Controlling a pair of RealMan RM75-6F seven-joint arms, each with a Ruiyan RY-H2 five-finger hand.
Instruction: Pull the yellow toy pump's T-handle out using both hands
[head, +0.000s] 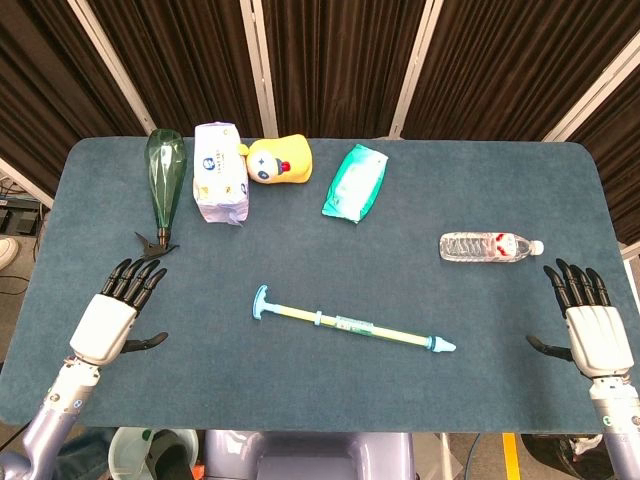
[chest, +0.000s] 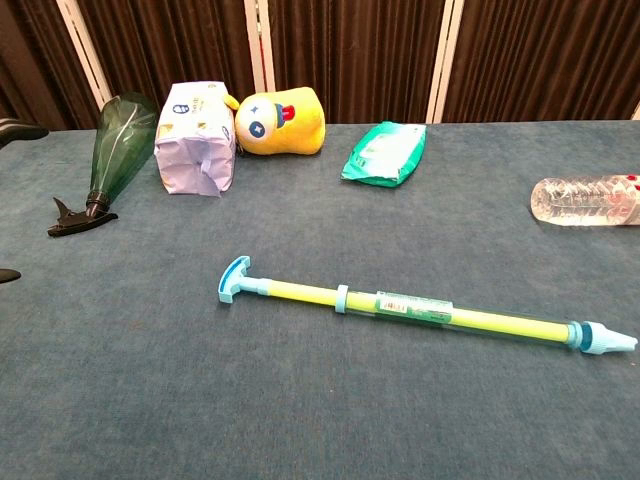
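Note:
The yellow toy pump (head: 350, 324) lies flat on the blue table, slanting from its light-blue T-handle (head: 260, 302) at the left to its nozzle (head: 445, 346) at the right. The chest view shows the pump (chest: 420, 310) lengthwise, with the T-handle (chest: 234, 279) sticking out a short way on its rod. My left hand (head: 110, 315) hovers near the table's front left, fingers spread, holding nothing, well left of the handle. At the front right my right hand (head: 590, 320) is also spread and holding nothing, right of the nozzle. Neither hand touches the pump.
Along the back lie a green spray bottle (head: 165, 185), a white tissue pack (head: 220, 172), a yellow plush toy (head: 280, 160) and a green wipes pack (head: 355, 182). A clear water bottle (head: 490, 247) lies on its side just ahead of my right hand.

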